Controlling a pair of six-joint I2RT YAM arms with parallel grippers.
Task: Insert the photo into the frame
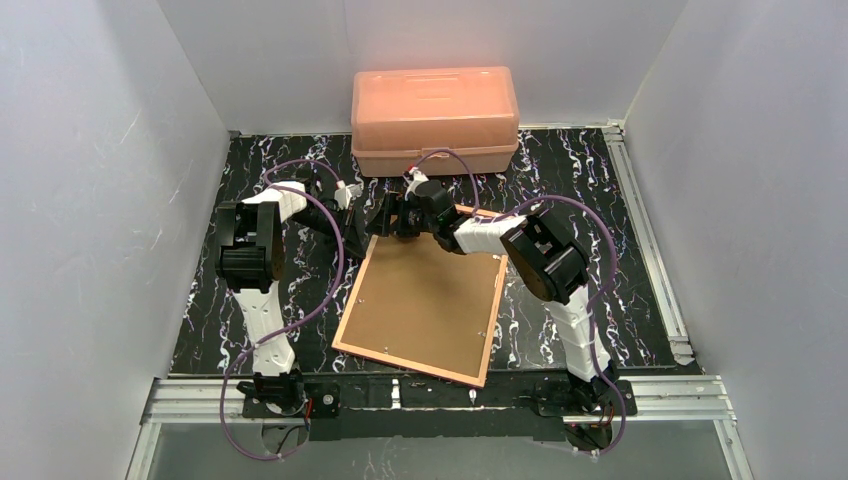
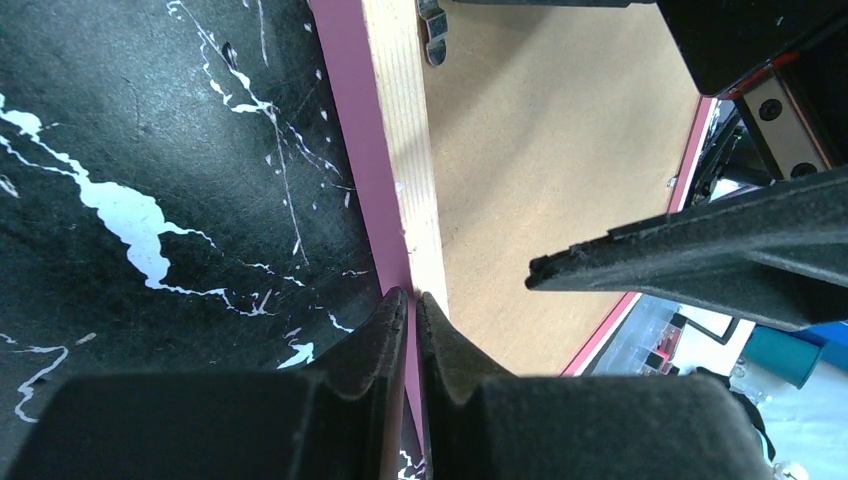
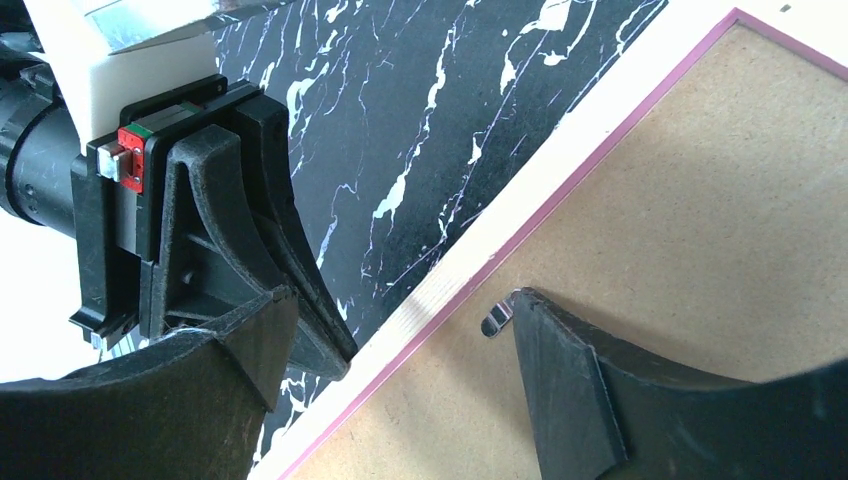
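Observation:
The frame [image 1: 352, 295] lies face down on the black marbled table, its brown backing board [image 1: 425, 300] facing up. The photo is out of view. At the frame's far left corner, my left gripper [image 1: 372, 222] is shut on nothing at the frame's thin pink-and-wood rim [image 2: 400, 120]; in the left wrist view the pink strip runs behind the fingertips of this gripper [image 2: 412, 296]. My right gripper [image 3: 405, 298] stands open astride the same rim [image 3: 560, 160]. One of its fingertips touches a small metal clip [image 3: 495, 318] on the backing board, and the other hangs outside the frame beside the left gripper [image 3: 330, 350].
A salmon-pink lidded box [image 1: 435, 118] stands at the back of the table, just behind both grippers. White walls close in the left, right and back. Another metal clip [image 2: 432, 30] sits on the backing board along the rim.

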